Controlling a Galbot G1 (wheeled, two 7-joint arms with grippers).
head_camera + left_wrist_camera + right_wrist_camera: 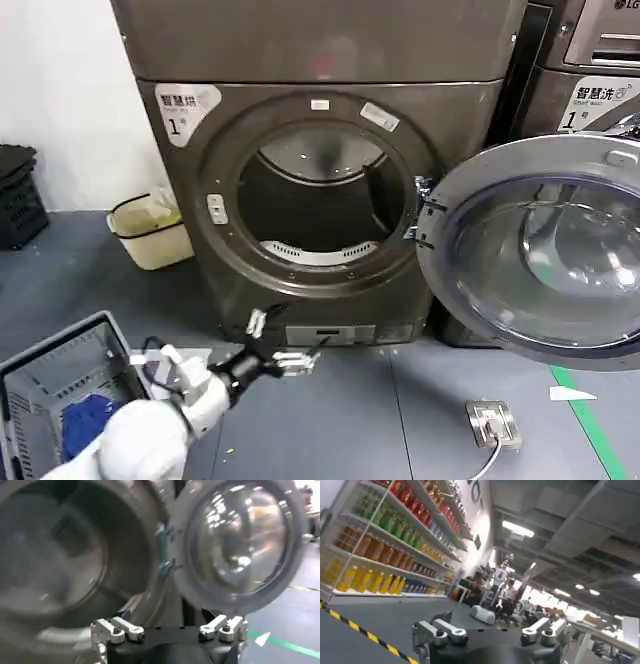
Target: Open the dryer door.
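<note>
Already swung wide on its hinges, the dryer door (545, 250) hung at the right side of the dark grey dryer (320, 180), its chrome rim and clear bowl facing outward and the drum mouth (320, 205) fully exposed. Judged from that, the task looked all but complete, with little left beyond drawing the arm clear.

The left gripper (282, 345) sat low before the machine's bottom front panel, jaws spread apart and gripping nothing, well apart from the door. Through the left wrist camera its fingers (117, 630) framed the open drum and the door (240, 540) beside it. The right gripper (490, 635) pointed away toward a hall lined with shelves of bottles (395, 535), its jaws likewise released and empty.

On the grey floor (400, 420), a blue-grey laundry basket (60, 390) with blue cloth inside stood at the lower left, a pale bin (150, 230) rested against the white wall beside the dryer, and a socket box (492, 422) with its cable lay near a strip of green tape (590, 420). A second machine (590, 60) stood behind the open door.
</note>
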